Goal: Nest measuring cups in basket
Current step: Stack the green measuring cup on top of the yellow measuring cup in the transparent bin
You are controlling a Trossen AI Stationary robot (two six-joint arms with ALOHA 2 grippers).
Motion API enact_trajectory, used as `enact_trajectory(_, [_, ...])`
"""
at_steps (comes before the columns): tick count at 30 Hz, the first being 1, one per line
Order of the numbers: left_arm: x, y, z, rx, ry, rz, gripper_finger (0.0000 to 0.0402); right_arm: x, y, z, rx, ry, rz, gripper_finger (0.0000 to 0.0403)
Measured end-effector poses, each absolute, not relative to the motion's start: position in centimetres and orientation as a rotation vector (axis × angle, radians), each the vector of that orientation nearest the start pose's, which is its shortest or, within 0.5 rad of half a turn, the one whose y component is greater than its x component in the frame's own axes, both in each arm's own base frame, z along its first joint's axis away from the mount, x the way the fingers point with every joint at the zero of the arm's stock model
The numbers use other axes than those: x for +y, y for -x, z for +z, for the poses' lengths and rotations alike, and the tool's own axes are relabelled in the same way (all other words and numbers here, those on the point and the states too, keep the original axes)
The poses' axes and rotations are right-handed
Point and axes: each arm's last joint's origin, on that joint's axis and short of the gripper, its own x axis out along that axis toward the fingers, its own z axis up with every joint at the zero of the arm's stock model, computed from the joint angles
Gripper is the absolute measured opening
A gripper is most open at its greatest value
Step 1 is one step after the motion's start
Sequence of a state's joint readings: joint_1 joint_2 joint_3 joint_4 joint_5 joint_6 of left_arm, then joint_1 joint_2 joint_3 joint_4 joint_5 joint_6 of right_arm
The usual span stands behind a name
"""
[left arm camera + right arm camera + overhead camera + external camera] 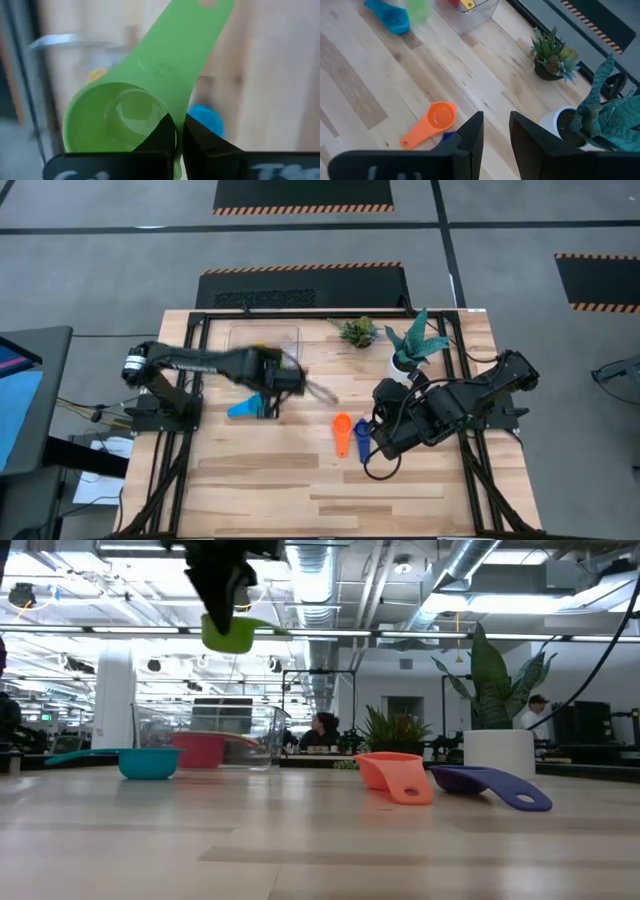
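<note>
Left fingers [176, 137] clamp green cup [135, 107] rim aloft beside basket [205, 735]; handle points away from the wrist. Right fingers [496, 131] apart, over orange cup [431, 122], near pot [555, 122].

Apart from partial white lettering on the grippers, no legible text, labels or numbers anywhere.

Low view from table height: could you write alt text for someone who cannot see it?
A green measuring cup hangs high above a wooden table, held by the left pincer coming down from above. Below it stand a light blue cup and a clear basket with a red cup inside. An orange cup, a dark blue cup and a white plant pot sit to the right.
</note>
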State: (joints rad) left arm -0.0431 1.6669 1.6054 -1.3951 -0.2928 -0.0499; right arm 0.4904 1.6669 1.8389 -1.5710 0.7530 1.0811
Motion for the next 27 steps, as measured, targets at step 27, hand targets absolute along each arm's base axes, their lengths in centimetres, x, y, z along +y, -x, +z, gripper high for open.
enact_trajectory(27, [14.2, -25.7, 25.7, 1.529, 0.317, 0.658, 0.0, 12.0, -26.7, 38.0, 0.837, -0.12, -0.748, 0.0117])
